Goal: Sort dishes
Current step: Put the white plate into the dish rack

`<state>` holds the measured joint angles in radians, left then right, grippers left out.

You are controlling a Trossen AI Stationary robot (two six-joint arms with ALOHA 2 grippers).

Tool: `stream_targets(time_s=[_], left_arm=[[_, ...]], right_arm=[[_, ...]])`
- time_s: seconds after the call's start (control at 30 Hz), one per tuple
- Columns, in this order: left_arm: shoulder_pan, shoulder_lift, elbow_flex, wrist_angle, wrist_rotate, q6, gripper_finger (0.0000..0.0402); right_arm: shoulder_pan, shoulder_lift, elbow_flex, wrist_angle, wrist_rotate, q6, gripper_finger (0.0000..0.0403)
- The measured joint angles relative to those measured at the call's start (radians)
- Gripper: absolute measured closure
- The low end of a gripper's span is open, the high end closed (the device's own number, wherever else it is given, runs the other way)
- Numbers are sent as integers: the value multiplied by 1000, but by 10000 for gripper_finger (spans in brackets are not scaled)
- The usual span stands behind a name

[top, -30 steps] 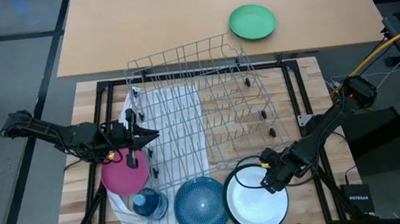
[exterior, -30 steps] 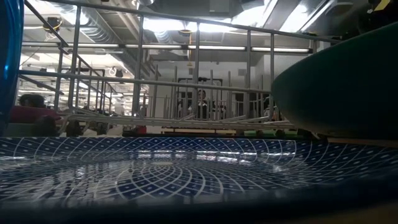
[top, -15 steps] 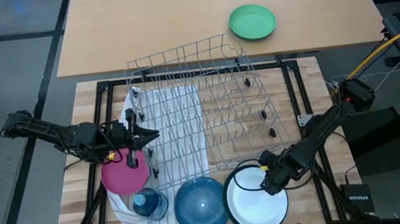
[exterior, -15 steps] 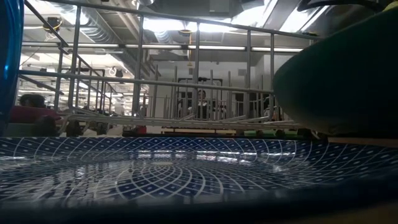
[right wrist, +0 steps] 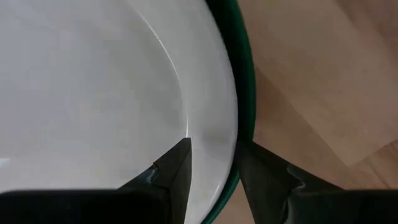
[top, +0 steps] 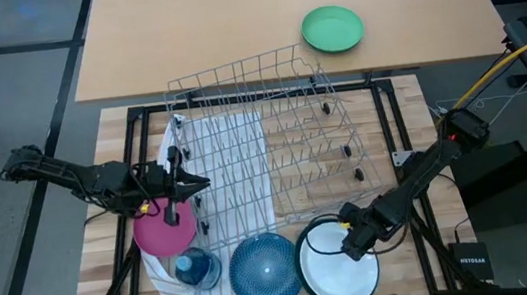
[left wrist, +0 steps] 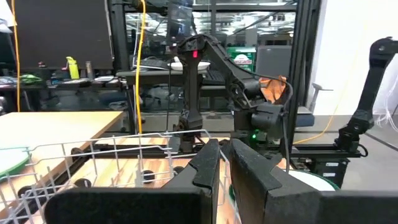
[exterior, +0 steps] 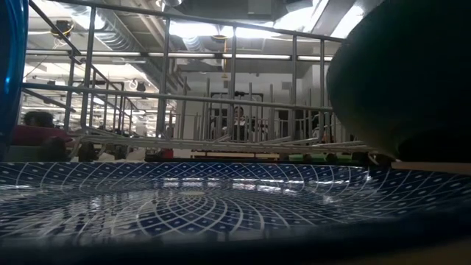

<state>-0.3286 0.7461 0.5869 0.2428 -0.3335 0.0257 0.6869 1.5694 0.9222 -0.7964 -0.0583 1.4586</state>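
Note:
The white plate with a dark green back (top: pixel 339 271) lies at the table's near edge, right of the speckled blue plate (top: pixel 264 270). My right gripper (top: pixel 348 248) points down at the white plate's far rim, open, with its fingers astride the rim (right wrist: pixel 233 149). The low view shows the plate's green back (exterior: pixel 412 81) tilted up. The magenta plate (top: pixel 162 236) lies near left. My left gripper (top: pixel 202 183) hovers level above it, shut and with nothing in it (left wrist: pixel 225 168), pointing at the wire rack (top: pixel 262 138). My right gripper comes from above, pointing down, onto the white plate's far rim (right wrist: pixel 236 134). One finger (right wrist: pixel 177 168) is inside over the white face and the other finger (right wrist: pixel 267 171) is outside the green edge. The fingers have not closed on the rim. The plate sits tipped, its near side raised.
The wire rack stands askew on a striped cloth (top: pixel 227 137) at mid table. A small blue see-through container (top: pixel 198 268) sits between the magenta and blue plates. A vivid green plate (top: pixel 332 29) lies on the far tan table. The blue plate (exterior: pixel 184 199) fills the low view's foreground.
My right gripper has sunk a little onto the white plate's far rim. In the low view the plate's dark green back has climbed and now fills the upper right, so its near side has tipped up.

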Motion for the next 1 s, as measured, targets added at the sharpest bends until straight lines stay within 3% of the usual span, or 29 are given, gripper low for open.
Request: stream_targets(time_s=[0.73,0.87,1.0], left_arm=[[0,0,0,7,1,0,373],[0,30,-1,124,14,12,373],[0,103,-1,330,98,94,373]], right_arm=[[0,35,0,46,-18,-1,273],[0,35,0,45,-17,-1,294],[0,35,-1,45,-17,-1,320]])
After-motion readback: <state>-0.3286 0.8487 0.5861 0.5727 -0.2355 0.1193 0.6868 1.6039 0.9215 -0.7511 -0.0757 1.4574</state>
